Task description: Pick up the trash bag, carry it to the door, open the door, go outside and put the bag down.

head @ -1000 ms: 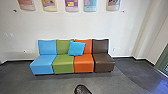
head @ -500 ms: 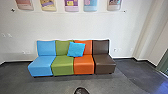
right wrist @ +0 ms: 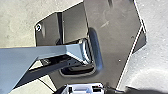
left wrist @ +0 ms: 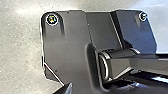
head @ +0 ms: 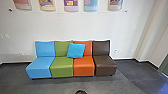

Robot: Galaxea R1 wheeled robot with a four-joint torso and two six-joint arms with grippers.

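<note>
Left gripper: spread or pressed together, I cannot tell.
Right gripper: its state, too, I cannot tell.
Trash bag: none to be seen against the sofa (head: 62, 70).
Seats: blue at the sofa's left end, then green, orange and brown.
Cushion (head: 76, 50): bright blue, tilted against the sofa's back where green meets orange.
Wall (head: 70, 27): white, behind the sofa.
Posters (head: 71, 6): in a row above the sofa.
Floor (head: 55, 86): grey around the sofa, darker to its right.
Dark rounded thing (head: 81, 92): in front of the sofa, apart from it; too little shows to name it.
Greenish panel (head: 164, 66): well right of the sofa.
</note>
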